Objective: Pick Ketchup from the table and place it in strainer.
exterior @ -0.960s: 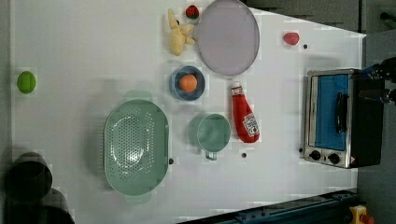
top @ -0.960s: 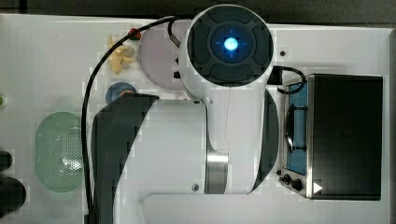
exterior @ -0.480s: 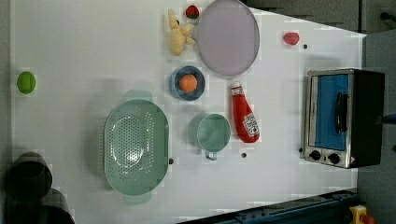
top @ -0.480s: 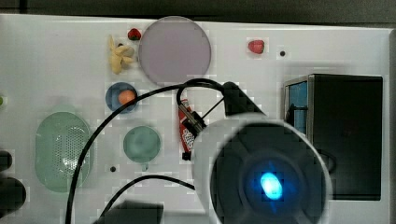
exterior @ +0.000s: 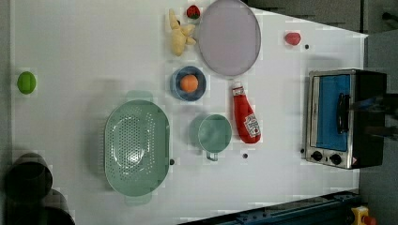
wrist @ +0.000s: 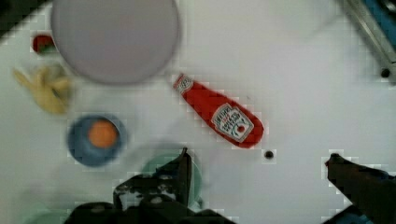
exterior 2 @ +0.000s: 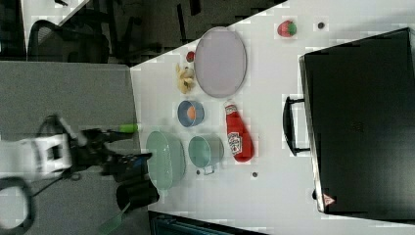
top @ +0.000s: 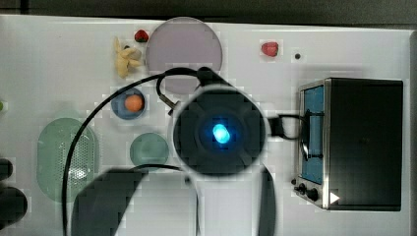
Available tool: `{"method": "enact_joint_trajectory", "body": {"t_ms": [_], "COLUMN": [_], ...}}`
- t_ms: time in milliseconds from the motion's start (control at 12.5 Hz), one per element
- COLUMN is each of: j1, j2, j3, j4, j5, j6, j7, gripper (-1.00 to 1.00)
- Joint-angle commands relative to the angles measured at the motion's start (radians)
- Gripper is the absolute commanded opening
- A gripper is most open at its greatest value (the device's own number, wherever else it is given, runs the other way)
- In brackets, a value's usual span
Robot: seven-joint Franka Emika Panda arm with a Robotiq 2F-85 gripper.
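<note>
Left view showed the ketchup (exterior: 246,114), a small red plastic squeeze bottle with a white cap and a white-and-red label, lying flat on the white table (exterior: 84,47). Its cap pointed toward a round pale lilac plate (exterior: 228,37) just beyond it, and its base pointed the opposite way. A round pale-green cup (exterior: 214,133) with a small handle sat just beside the bottle, on the left view's left. Farther that way lay the strainer (exterior: 136,148), a pale mint-green oval plastic basket with a perforated bottom, and nothing lay inside it. A blue bowl holding an orange ball (exterior: 188,83) stood near the cup, and a silver toaster oven with a blue door (exterior: 340,118) stood on the left view's right.

Wrist view showed the gripper (wrist: 259,175) hanging above the table with its two dark fingers (wrist: 183,170) spread wide and nothing between them. The bottle (wrist: 219,118) lay diagonally beyond the fingertips, not touched.

The step in hand appeared to be the approach for the grasp. To do it well, the fingers would probably need to straddle the bottle's narrow width across its middle, turned square to its long axis, and descend without nudging the cup.
</note>
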Motion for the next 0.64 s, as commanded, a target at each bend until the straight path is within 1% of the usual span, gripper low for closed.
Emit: {"method": "enact_joint_trajectory", "body": {"t_ms": [80,400,640], "j1": [-0.002,-0.003,-0.003], "j2": [0.048,0.080,0.094], "j3": [0.018,0.031,0.032], "j4": [-0.083,-0.188,-0.285], "j5": [-0.004,-0.004,-0.004], "j6": [0.052,0.201,0.347], "j7": [-0.248,-0.567,-0.735], "gripper": [1.00,1.00,1.00]}}
